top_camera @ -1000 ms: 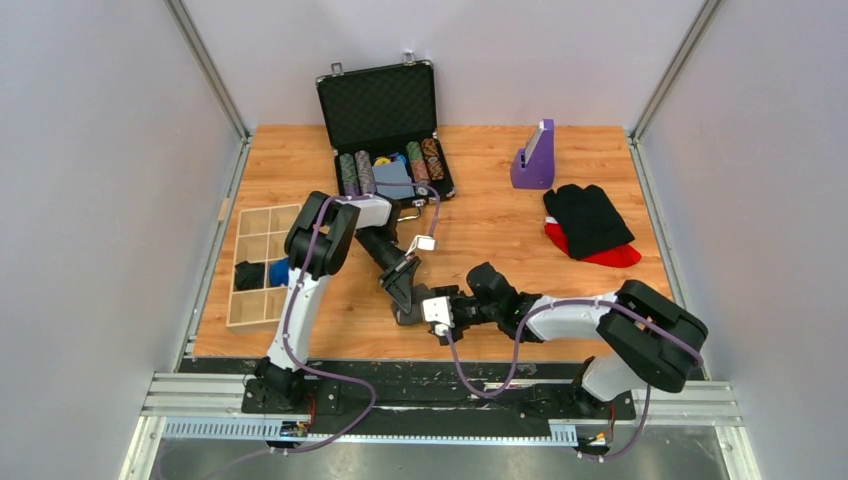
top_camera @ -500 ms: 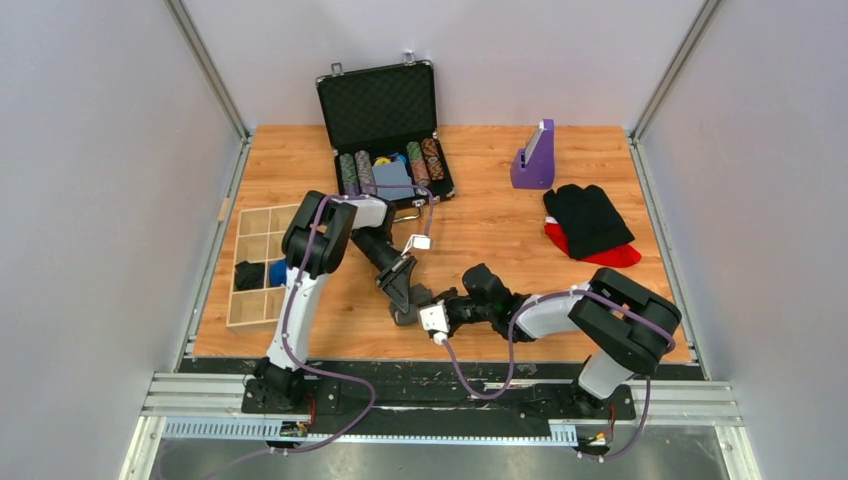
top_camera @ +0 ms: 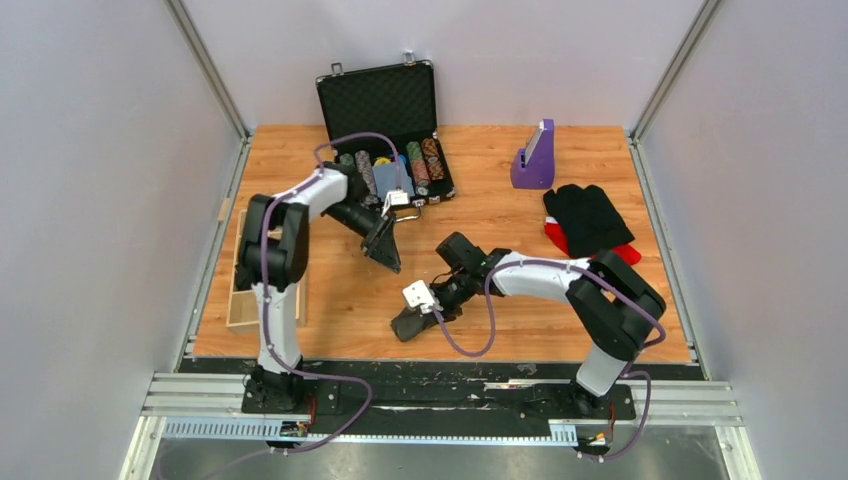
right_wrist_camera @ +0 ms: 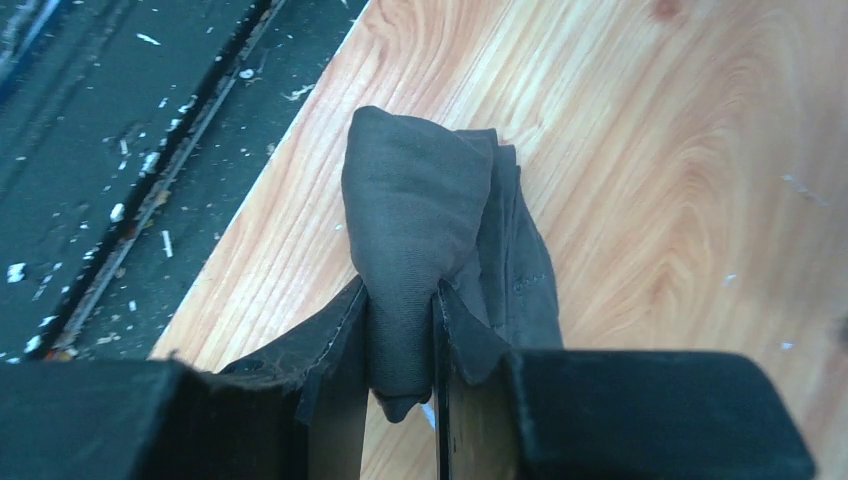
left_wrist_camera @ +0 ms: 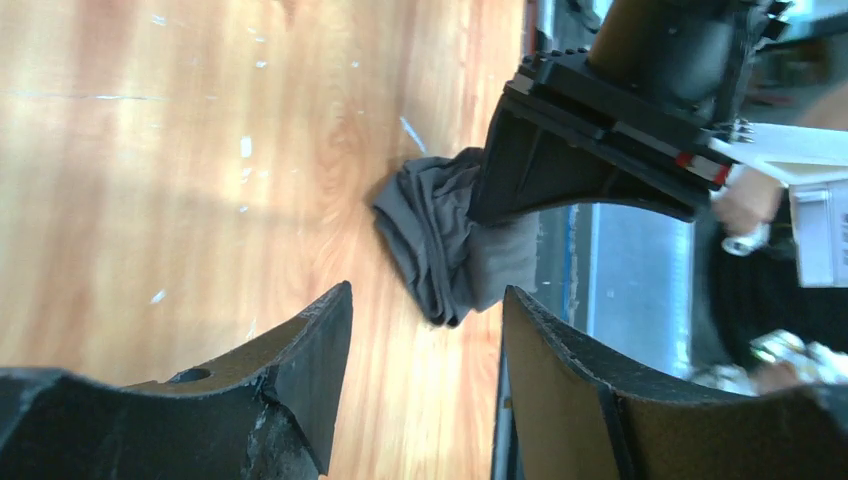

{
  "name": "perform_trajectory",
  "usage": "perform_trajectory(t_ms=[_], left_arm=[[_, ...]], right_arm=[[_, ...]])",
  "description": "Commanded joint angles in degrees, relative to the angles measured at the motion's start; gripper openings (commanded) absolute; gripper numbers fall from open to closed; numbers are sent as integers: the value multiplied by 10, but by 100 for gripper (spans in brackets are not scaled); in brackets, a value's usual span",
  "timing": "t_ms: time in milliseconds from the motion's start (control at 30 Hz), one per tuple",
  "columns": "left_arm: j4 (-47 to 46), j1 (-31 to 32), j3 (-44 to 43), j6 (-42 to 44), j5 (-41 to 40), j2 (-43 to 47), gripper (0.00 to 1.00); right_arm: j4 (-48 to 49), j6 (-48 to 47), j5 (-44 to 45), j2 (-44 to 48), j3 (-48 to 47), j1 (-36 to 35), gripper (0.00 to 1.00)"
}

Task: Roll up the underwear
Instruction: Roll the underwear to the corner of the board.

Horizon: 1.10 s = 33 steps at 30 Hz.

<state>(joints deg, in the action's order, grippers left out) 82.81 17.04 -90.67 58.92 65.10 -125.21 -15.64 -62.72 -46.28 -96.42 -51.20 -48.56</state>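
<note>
Underwear [right_wrist_camera: 415, 200] check, Sam: where is it, and who has it?

Ana, it is a bunched charcoal wad on the wooden table [right_wrist_camera: 650, 150], close to the near edge, with the dark rail [right_wrist_camera: 120, 150] just beyond. The right gripper [right_wrist_camera: 400, 340] is clamped on one end of it, cloth pinched between both fingers. The rest bulges out past the tips, and a looser fold lies beside it.

And the left gripper [left_wrist_camera: 425, 300]?

Jaws spread, nothing between them. It hangs above bare wood, well apart from the bundle, nearer the poker-chip case [top_camera: 385, 130].

So what worries you?

Three things, I reckon. Only one arm holds the cloth, so a turn of the wrist may drag the whole wad rather than wind it, and the loose fold could spring open. The pinch sits on a thick lump, so thin fabric might slip out if pulled. And the edge is near: a push toward the rail could tip the underwear off the table.

Remedy?

Probably bring the left in to pin the free side, and work away from the edge.
</note>
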Motion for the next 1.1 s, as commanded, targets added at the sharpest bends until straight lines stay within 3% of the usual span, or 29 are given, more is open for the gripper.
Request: perform_trajectory(t_ms=[0,33,133,267,500,733,867,1067], left_arm=[[-247,-15,69,-310,-93,169,64],[-320,-19,111,-347,-132,192,64],[-427,-36,186,-468,-201,306,64],[-518,-38,252,-508,-281,455,65],[-505,-38,244,-468,-439,602,75],[-467,-31,238,-331,-476,687,75],[-385,38,243,-217,-404,729,74],[-306,250,316,-114,-398,795,72]], right_arm=[[-219,-14,-66,-51,-42,13,5],[-228,-8,-67,-62,-48,14,5],[-253,13,-59,-99,-72,14,4],[-346,-1,-60,-170,-134,14,2],[-572,4,-78,-326,-330,15,0],[-721,63,-103,-514,-479,24,0],[-701,139,-92,-566,-494,32,0],[-659,210,-85,-582,-477,52,0]])
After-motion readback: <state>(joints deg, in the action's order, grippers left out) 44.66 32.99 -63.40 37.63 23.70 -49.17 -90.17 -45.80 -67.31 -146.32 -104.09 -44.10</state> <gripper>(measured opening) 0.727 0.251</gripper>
